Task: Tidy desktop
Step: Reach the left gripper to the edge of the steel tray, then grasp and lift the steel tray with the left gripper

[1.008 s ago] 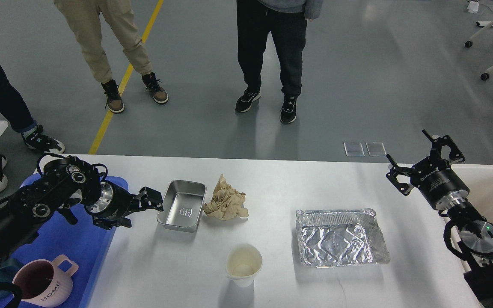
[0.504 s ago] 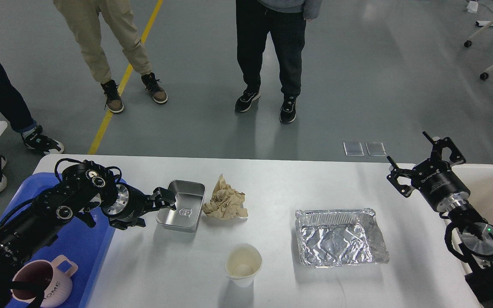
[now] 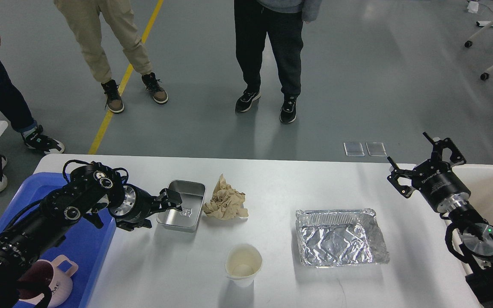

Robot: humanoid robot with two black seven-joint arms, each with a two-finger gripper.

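Head view: the left gripper point(image 3: 173, 204) sits at the near-left rim of the steel tray point(image 3: 182, 205), one finger over the wall and inside, jaws apart and not yet clamped. That tray lies on the white bench point(image 3: 272, 179), long axis running away from me, left of the crumpled paper point(image 3: 226, 203). The right gripper point(image 3: 422, 164), spread and empty, hangs well right of it.
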